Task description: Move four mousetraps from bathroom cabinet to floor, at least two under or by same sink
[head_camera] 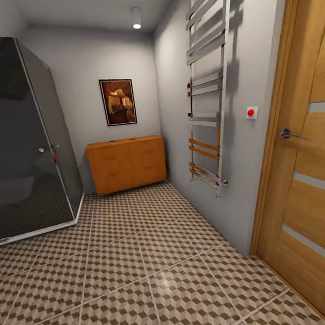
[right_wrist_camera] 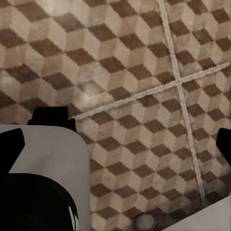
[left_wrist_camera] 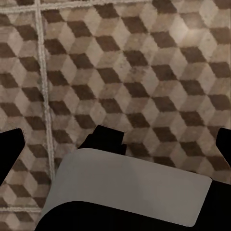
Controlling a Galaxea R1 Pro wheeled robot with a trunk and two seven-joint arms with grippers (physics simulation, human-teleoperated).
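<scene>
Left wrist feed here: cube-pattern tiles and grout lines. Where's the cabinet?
Observer: Head view has the cabinet straight ahead against the far wall, under a framed picture.
Operator: Drawers open?
Observer: The fronts look shut, as far as I can tell from here.
Operator: What flanks the path?
Observer: A dark glass shower enclosure stands on the left. A towel rail and a wooden door are on the right.
</scene>
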